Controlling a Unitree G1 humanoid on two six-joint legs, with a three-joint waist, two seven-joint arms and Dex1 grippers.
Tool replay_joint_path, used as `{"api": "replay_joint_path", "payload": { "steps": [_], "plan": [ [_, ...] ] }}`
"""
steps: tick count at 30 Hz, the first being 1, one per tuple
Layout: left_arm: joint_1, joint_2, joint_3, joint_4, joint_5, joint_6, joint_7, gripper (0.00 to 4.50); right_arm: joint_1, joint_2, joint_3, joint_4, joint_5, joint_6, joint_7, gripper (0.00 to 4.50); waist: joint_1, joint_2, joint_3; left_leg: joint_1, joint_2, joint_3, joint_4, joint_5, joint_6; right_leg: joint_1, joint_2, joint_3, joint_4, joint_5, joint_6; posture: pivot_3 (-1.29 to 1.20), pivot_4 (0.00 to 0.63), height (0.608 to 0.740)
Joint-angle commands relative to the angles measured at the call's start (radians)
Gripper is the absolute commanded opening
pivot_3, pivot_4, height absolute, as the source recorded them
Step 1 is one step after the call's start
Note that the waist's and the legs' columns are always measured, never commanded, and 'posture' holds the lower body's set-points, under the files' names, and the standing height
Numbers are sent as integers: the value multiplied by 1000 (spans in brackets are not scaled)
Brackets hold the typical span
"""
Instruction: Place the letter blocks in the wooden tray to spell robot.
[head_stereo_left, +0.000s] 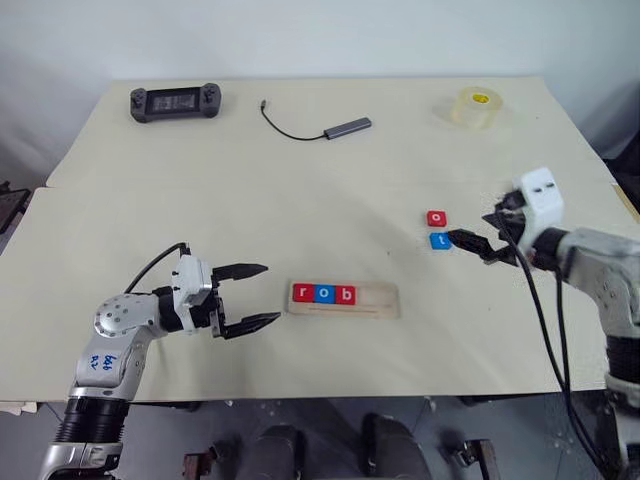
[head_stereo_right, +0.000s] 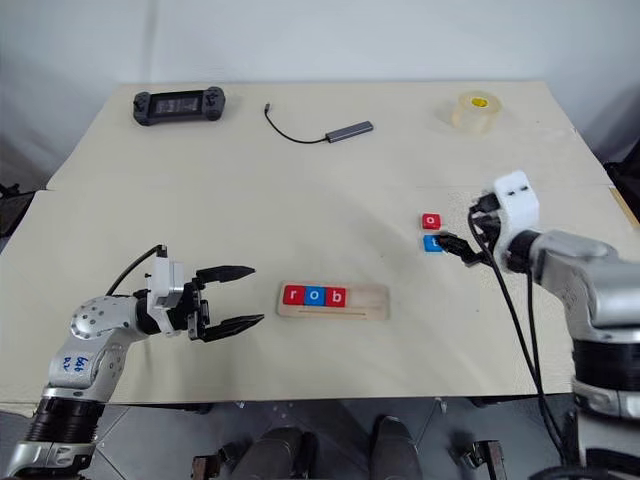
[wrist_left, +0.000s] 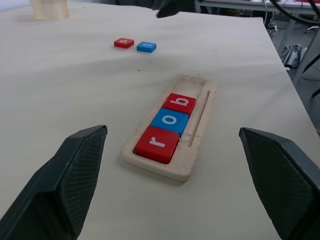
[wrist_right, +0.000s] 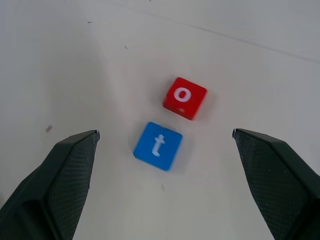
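Note:
The wooden tray (head_stereo_left: 378, 298) lies near the table's front, holding a red r (head_stereo_left: 303, 293), a blue o (head_stereo_left: 323, 294) and a red b (head_stereo_left: 345, 294) at its left end. Its right half is bare. A loose red o block (wrist_right: 184, 97) and a blue t block (wrist_right: 157, 145) sit one behind the other on the table to the right. My right gripper (head_stereo_left: 468, 243) hovers open just right of the blue t, its fingers spread wide of both blocks and touching neither. My left gripper (head_stereo_left: 270, 293) stands open just left of the tray, holding nothing.
At the table's far side lie a black handheld controller (head_stereo_left: 175, 102), a grey USB hub with its cable (head_stereo_left: 347, 127) and a roll of clear tape (head_stereo_left: 472, 107). The table's front edge runs just below the tray.

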Motion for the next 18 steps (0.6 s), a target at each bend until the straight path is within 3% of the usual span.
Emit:
{"api": "replay_joint_path", "payload": {
  "steps": [1,11,18],
  "plan": [
    [21,-6,5,-58,-3,-9,16,4500,-76,23,34,54,-47,35,-49,4468,-3,0,0,0,0,1,0,0,0,0,0,0,0,0,0,0,150,740],
    [58,5,20,-97,-10,-3,40,4500,-141,80,60,85,-82,69,-85,4468,-5,0,0,-1,-1,1,-1,0,1,-1,0,-1,0,0,0,0,150,740],
    [51,8,17,-98,-9,-4,42,4500,-225,144,92,284,-167,-21,-135,4468,-8,0,0,0,-1,1,-1,0,1,-1,0,0,1,0,0,0,150,740]
  ]
}}
